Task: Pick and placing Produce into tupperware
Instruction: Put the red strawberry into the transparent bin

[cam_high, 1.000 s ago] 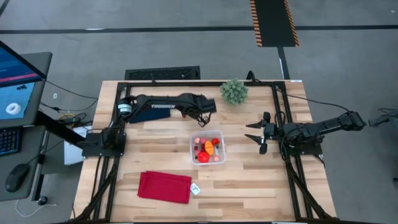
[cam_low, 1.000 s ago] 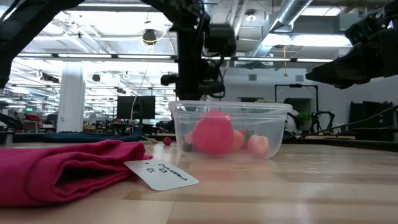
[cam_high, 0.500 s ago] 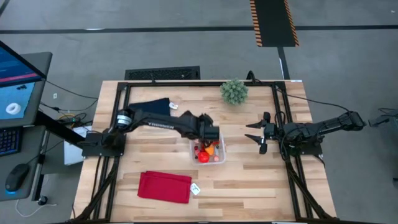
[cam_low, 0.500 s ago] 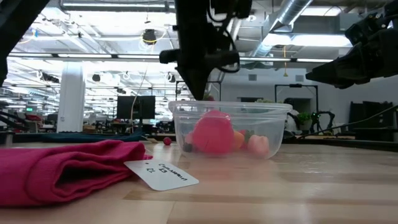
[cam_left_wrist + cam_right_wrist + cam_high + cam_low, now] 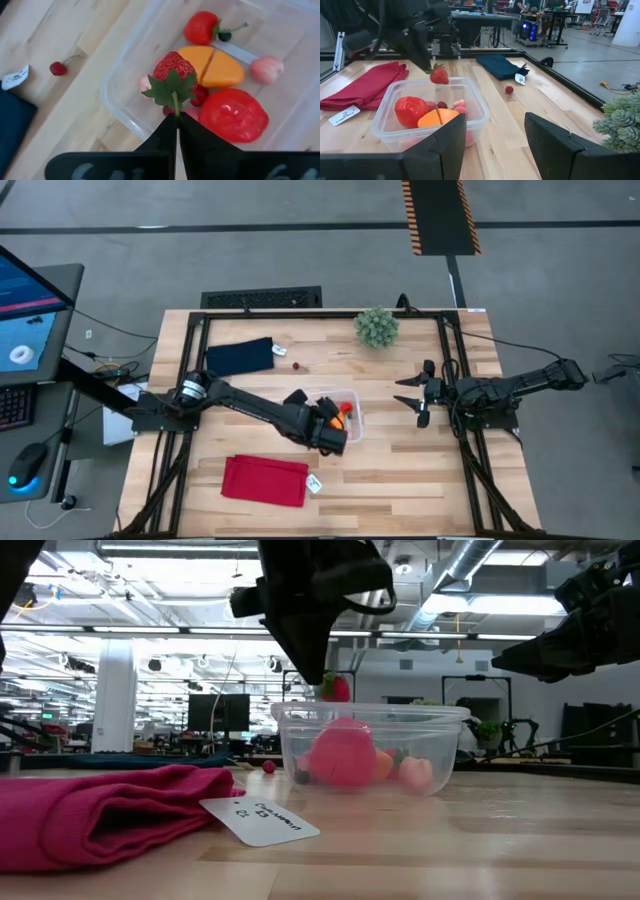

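Observation:
My left gripper [image 5: 177, 121] is shut on a red toy strawberry [image 5: 172, 69], which hangs just above the rim of the clear tupperware [image 5: 352, 423] and also shows in the low view [image 5: 335, 688] and right wrist view [image 5: 439, 75]. The tupperware [image 5: 116, 102] rests on the table and holds several toy pieces: a big red one [image 5: 232, 114], an orange wedge [image 5: 215, 66], a pink one [image 5: 267, 69]. A small red cherry [image 5: 297, 366] lies on the wood beyond the tupperware. My right gripper [image 5: 415, 397] waits open at the table's right. My left gripper pinches the strawberry's thin green stem [image 5: 176, 104] between its two fingertips [image 5: 167, 129]. The fingers slant down from the table's left. The strawberry is lifted clear, its red body pointing away from the fingers over the tupperware's contents.
A navy cloth [image 5: 240, 356] lies at the far left, a folded red cloth [image 5: 265, 480] with a white tag [image 5: 314, 484] at the near edge, a green spiky plant ball [image 5: 377, 327] at the far side. Bare wood lies between the tupperware and my right gripper.
My left arm has swung from beside the navy cloth toward the table's near edge and now reaches over the tupperware, carrying the strawberry along. The cherry and navy cloth it covered have come into view.

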Robot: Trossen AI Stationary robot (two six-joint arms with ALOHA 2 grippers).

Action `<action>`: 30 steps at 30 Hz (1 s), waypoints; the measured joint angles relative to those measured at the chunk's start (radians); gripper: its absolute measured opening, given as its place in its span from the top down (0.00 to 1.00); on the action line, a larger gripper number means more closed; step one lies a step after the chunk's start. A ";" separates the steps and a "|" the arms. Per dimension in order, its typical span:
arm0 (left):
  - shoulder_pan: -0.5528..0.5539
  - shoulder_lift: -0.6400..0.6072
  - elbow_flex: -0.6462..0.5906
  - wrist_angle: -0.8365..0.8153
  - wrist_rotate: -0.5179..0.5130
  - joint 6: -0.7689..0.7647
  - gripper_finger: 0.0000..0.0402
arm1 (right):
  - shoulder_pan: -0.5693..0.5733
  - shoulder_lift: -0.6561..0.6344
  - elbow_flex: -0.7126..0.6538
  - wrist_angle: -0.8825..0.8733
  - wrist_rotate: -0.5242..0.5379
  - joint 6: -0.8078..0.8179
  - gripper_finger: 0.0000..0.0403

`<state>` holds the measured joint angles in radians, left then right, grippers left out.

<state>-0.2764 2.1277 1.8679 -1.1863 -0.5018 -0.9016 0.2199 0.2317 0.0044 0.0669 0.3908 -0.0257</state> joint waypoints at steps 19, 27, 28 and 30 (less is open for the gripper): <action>0.010 0.001 -0.103 0.086 0.042 0.047 1.00 | 0.000 0.000 0.000 0.000 0.000 0.000 0.44; 0.009 0.001 -0.103 0.135 0.043 0.056 0.91 | 0.000 0.000 0.000 0.000 0.000 0.000 0.44; 0.009 0.001 -0.103 0.138 0.045 0.057 0.89 | 0.000 0.000 0.000 0.000 0.000 0.000 0.44; 0.009 0.001 -0.108 0.156 0.045 0.057 0.84 | 0.000 0.000 0.000 0.000 0.000 0.000 0.44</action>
<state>-0.2672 2.1288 1.7599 -1.0305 -0.4572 -0.8444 0.2199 0.2317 0.0046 0.0671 0.3910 -0.0257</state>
